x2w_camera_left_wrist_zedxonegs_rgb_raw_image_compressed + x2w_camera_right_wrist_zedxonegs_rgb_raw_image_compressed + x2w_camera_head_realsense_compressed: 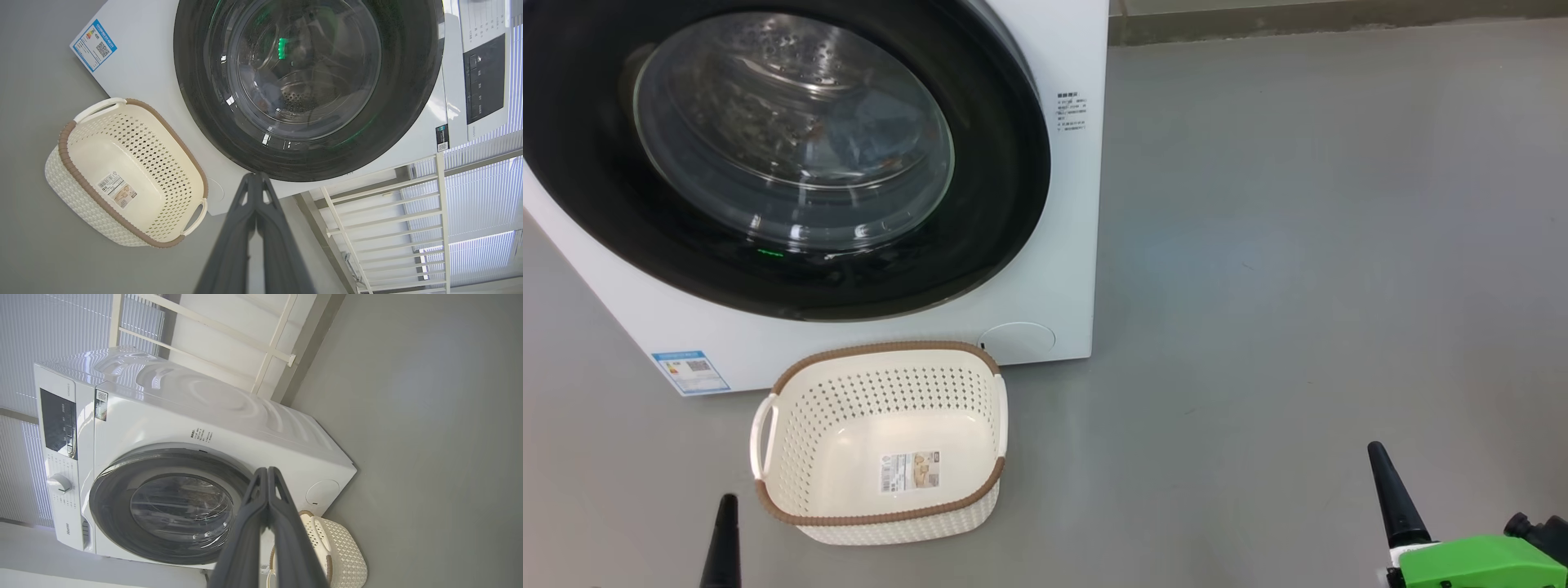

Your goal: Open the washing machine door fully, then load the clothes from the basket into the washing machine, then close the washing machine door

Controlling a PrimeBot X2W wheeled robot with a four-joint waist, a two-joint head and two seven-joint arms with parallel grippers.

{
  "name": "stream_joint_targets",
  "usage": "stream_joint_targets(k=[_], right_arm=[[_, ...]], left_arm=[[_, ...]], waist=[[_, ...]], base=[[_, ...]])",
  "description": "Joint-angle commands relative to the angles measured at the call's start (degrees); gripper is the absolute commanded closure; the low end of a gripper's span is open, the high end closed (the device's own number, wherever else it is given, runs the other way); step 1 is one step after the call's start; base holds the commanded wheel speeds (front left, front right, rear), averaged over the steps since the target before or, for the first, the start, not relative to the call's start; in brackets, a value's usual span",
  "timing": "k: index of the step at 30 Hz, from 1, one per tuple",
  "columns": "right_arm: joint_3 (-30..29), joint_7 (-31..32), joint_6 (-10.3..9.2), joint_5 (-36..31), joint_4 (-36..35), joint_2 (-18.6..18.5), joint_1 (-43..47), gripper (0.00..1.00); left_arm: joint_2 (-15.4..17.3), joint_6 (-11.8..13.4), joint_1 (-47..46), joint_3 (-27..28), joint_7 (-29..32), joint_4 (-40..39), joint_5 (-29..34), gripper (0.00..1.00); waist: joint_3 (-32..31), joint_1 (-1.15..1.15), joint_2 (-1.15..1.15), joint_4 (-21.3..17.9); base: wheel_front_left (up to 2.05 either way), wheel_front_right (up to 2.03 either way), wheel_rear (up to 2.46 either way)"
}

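The left end effector (726,505) and right end effector (1378,451) point away at the near edge, fingers pressed together, holding nothing. The floor (1298,245) is smooth and grey. At far left the white washing machine (1066,269) has its glossy black-rimmed washing machine door (784,151) closed. The perforated cream basket (882,392) sits empty just before it.

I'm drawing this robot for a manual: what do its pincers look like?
Both the left pincer and right pincer have long, tapering dark grey fingers with triangular cut-outs near the tips. A bright green housing sits behind the right one's white collar.
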Motion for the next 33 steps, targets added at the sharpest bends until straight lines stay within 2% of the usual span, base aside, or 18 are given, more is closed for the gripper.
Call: stream_joint_targets(k=[1,33], right_arm=[[0.69,0.46,-0.03,1.60,-1.26,-0.61,-2.78,1.00],[-0.52,5.96,-0.12,21.65,-0.47,-0.62,-4.80,1.00]], left_arm=[[1.13,-0.99,-2.92,1.55,0.45,-0.89,-1.48,1.00],[1.39,-2.56,-7.82,3.19,5.85,2.97,-22.36,1.00]], waist=[[0.00,0.00,0.00,0.01],[0.11,0.00,0.00,0.18]], base=[[0.00,0.00,0.00],[0.00,0.00,0.00]])
